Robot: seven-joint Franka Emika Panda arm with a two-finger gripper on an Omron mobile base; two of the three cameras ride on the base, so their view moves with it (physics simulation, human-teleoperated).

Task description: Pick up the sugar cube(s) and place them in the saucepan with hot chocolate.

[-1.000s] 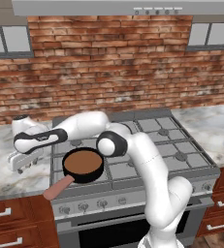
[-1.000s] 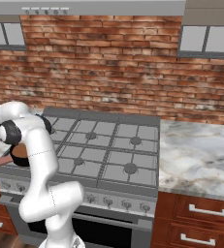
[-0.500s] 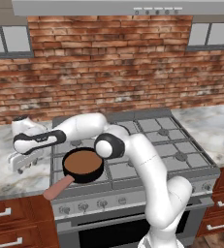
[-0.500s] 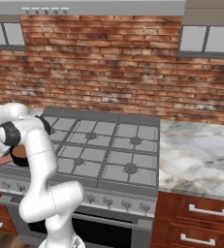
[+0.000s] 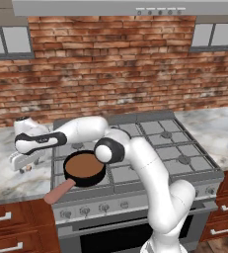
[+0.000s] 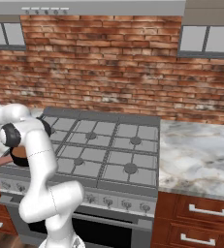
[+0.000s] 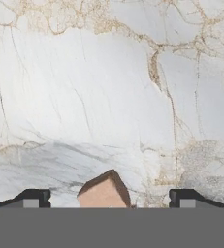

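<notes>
Jaws spread wide — sugar cube (image 7: 104, 192) sits between them on the marble counter (image 7: 108, 97), ungripped.

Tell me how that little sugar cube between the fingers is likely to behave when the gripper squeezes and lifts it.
The sugar cube looks tiny beside the open gripper, so it is probably very light. Its flat faces suggest it will sit still on the marble counter rather than roll, though an off-centre squeeze could twist it. It may crumble under a hard grip.
</notes>
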